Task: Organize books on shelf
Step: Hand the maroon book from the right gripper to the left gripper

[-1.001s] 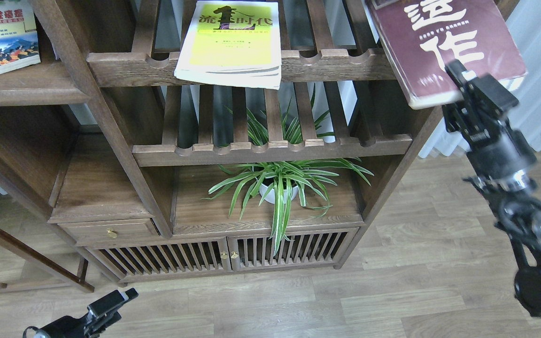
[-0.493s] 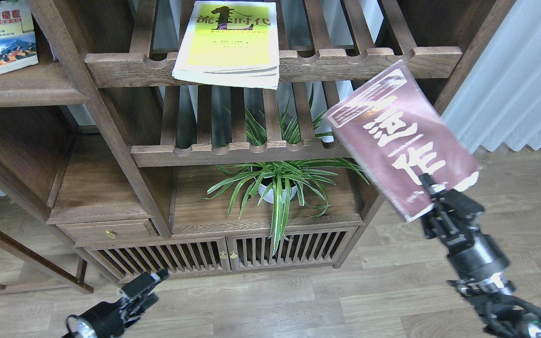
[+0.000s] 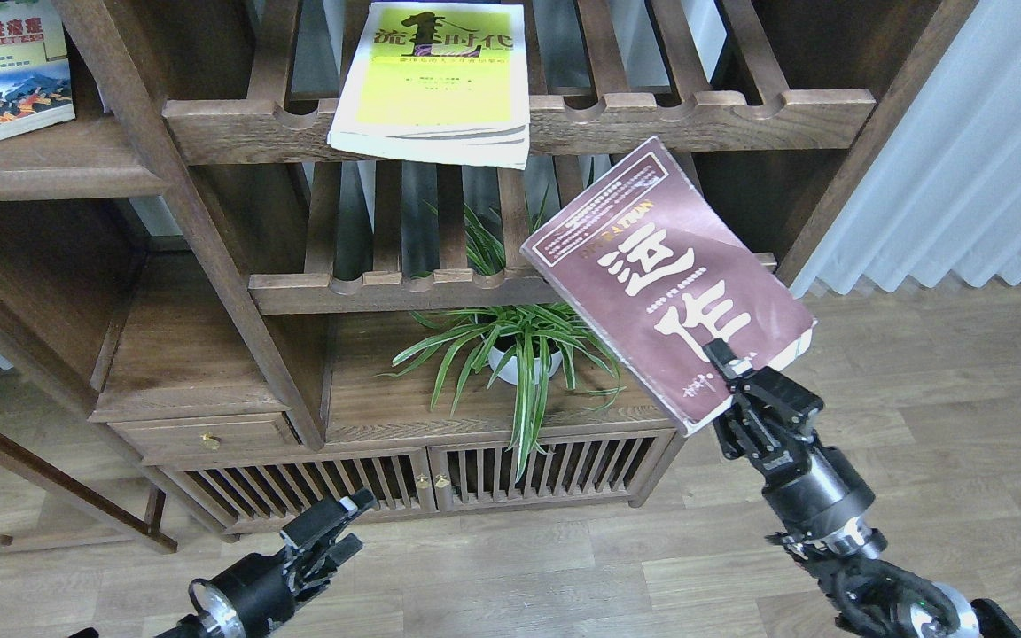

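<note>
My right gripper point(image 3: 725, 370) is shut on the near edge of the maroon book point(image 3: 666, 279) with big white characters and holds it tilted in the air in front of the lower slatted rack. The yellow-green book point(image 3: 433, 81) lies flat on the upper slatted rack, overhanging its front rail. The white-green book point(image 3: 1, 71) lies on the solid dark-brown shelf board point(image 3: 50, 168) at the top left. My left gripper point(image 3: 333, 530) is low near the floor in front of the cabinet doors, holding nothing; its fingers are open.
A potted spider plant point(image 3: 524, 350) stands on the board under the lower slatted rack point(image 3: 404, 288). A slatted-door cabinet point(image 3: 422, 483) and a small drawer point(image 3: 209, 439) sit at the bottom. White curtain point(image 3: 962, 159) hangs at the right. Wood floor lies below.
My right gripper has carried the maroon book down from the upper right and then left, in front of the plant. My left gripper has moved right and up through the air.
</note>
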Motion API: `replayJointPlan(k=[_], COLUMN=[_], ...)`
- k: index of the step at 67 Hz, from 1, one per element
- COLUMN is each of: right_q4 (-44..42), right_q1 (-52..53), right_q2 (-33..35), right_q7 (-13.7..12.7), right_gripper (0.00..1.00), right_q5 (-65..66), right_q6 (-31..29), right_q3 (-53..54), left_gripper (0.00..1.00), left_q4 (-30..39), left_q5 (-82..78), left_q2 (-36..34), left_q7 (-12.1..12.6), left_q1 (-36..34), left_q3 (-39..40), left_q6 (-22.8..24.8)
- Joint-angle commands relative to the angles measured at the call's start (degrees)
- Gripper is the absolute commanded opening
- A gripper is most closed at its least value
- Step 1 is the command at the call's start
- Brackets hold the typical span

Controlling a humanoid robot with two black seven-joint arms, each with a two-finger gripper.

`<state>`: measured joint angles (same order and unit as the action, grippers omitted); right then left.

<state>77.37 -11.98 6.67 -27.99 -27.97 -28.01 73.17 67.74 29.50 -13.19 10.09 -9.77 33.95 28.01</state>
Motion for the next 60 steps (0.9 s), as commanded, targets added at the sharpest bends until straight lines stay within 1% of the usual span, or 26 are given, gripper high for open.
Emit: replayJointPlan(k=[1,24,32,50,60], right_q4=[-0.91,-5.04,-7.23,-7.23,-6.8], right_q1=[-0.24,0.03,0.12,-0.06,-0.24], right_q2=[-1.75,-5.79,-6.5,-6.67,-6.67], right_q7=[-0.01,-0.01,-0.01,-0.01,-0.01], right_gripper=[0.0,0.0,0.0,0.0,0.0], right_q5=[1.08,5.74,6.35,7.85,8.28], right_q6=[0.01,0.01,0.01,0.01,0.01], right_q3=[-2.06,-3.38,-3.47,-4.61,-5.41], left_gripper=[0.98,0.97,0.97,0.97,0.97], left_q4=[0.99,6.0,8.11,6.97,4.51], left_q5=[-0.06,-2.52,-4.8,-4.89,-4.98], left_q2=[1.68,2.29,2.38,3.87,5.81], left_q7=[0.11,0.72,0.72,0.11,0.2], left_q1=[-0.08,0.8,2.91,2.21,1.68], left_q3=[1.47,1.12,1.12,2.53,4.29], left_q6=[-0.01,-0.01,-0.01,-0.01,-0.01])
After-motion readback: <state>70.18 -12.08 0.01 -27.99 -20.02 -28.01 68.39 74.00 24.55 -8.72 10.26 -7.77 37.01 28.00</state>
